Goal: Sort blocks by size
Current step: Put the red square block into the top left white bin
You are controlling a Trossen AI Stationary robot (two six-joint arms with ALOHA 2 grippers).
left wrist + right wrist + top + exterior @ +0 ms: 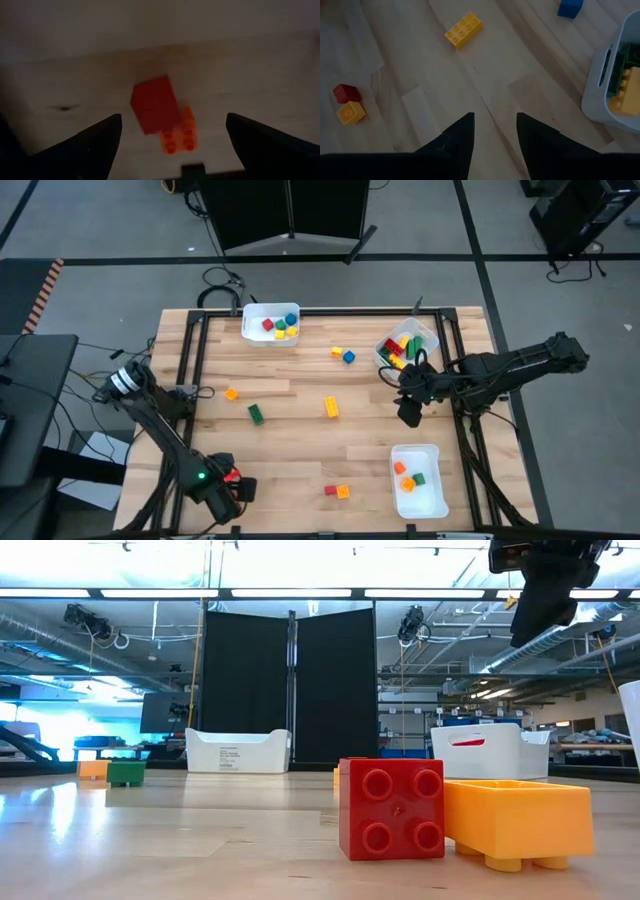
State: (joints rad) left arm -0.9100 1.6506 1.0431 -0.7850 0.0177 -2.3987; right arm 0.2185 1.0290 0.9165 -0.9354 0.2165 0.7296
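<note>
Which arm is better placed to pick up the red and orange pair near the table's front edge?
Left, probably: the left gripper waits open just beside the red block and orange block, both centred in its wrist view. The right gripper hangs farther back.

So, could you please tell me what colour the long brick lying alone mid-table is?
Yellow. The long brick shows best in the right wrist view, studs up.

Three white plastic bins sit on the wooden table: one far from both grippers, one just beside the right gripper, and one near it toward the table's front. Loose plastic bricks on the boards number nine: two yellow, three orange, one blue, one green, two red.
</note>
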